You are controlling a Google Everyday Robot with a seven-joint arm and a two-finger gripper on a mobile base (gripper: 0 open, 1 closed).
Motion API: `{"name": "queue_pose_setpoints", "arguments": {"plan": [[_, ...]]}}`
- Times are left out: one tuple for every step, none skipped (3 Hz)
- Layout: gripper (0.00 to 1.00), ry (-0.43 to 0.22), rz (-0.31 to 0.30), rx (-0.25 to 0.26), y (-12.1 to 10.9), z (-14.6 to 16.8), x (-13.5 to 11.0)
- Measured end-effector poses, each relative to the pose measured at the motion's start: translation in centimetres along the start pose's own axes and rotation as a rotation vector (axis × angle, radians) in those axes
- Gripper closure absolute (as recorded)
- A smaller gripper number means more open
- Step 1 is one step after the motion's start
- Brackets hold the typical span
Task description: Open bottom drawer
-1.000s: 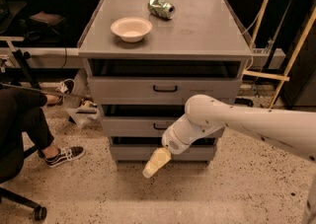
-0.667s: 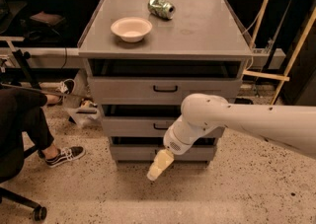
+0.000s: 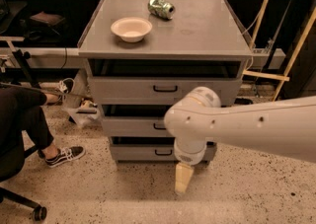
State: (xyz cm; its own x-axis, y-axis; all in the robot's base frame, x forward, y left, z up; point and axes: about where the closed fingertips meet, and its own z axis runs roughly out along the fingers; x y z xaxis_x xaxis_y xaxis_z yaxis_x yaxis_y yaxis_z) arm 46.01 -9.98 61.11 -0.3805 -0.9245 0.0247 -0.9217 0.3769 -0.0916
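At floor level before the cabinet [image 3: 165,30], gripper [image 3: 183,179] pointed straight down, hung from a white arm [image 3: 247,127] stretched in from 3 o'clock, wrist bent downward, grip state not discernible, bottom drawer [image 3: 140,152] seen close at its 11 o'clock.

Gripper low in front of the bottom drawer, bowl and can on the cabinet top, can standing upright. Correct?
No. The can lies on its side, not upright; the camera view shows it. The rest holds: the gripper hangs low in front of the bottom drawer, right of its handle, and the bowl sits on the cabinet top near the can.
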Motion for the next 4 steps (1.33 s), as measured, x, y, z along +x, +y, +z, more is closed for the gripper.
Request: {"name": "queue_pose_setpoints", "arguments": {"plan": [[0.00, 0.155, 0.021, 0.142, -2.6, -2.1, 1.7], [0.00, 0.181, 0.154, 0.235, -7.4, -3.2, 4.8], [0.00, 0.073, 0.251, 0.238, -12.4, -2.7, 7.2], [0.00, 0.048, 0.190, 0.238, -13.1, -3.1, 6.5]]}}
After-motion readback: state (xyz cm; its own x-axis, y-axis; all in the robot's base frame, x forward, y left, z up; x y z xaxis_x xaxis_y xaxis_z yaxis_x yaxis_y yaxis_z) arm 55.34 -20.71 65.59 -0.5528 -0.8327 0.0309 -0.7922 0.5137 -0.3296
